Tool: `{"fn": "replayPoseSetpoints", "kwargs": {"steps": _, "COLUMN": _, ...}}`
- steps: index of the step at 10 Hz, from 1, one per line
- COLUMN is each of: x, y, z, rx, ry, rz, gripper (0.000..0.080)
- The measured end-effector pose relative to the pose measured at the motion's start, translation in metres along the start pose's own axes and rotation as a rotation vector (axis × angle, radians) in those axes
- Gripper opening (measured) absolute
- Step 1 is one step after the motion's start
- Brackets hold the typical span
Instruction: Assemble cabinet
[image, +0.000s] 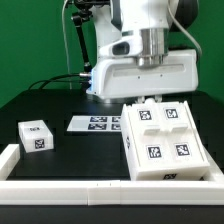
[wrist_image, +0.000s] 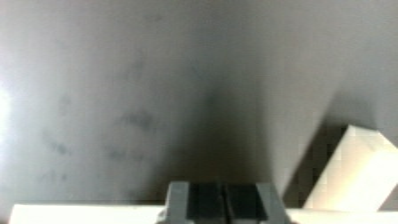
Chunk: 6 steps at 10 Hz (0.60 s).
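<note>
The cabinet is a large white boxy body lying near the front on the exterior view's right, with several square tags on its top face. A small white tagged block sits apart on the exterior view's left. My gripper hangs right at the cabinet's far edge, its tips partly hidden behind that edge. In the wrist view the gripper is shut, with the two dark fingers pressed together and nothing between them. A white part lies beside them on the dark table.
The marker board lies flat between the small block and the cabinet. A long low white border rail runs along the table's front and turns up the left side. The arm's white body towers over the cabinet's far side.
</note>
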<state>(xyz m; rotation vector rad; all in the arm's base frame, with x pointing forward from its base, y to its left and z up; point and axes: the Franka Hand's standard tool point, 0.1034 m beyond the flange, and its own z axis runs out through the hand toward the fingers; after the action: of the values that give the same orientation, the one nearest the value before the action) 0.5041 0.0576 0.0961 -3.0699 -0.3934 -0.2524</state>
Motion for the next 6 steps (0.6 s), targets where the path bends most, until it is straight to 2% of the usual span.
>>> {"fn": "replayPoseSetpoints", "kwargs": {"steps": 2, "x": 0.0114, "y": 0.0007, "z": -0.0057, "rx": -0.001, "ry": 0.008, "rz": -0.003, "gripper": 0.0001}}
{"fn": "replayPoseSetpoints", "kwargs": {"steps": 6, "x": 0.0119, "y": -0.0001, "z": -0.0079, "rx": 0.001, "ry": -0.004, "rz": -0.003, "gripper": 0.0001}}
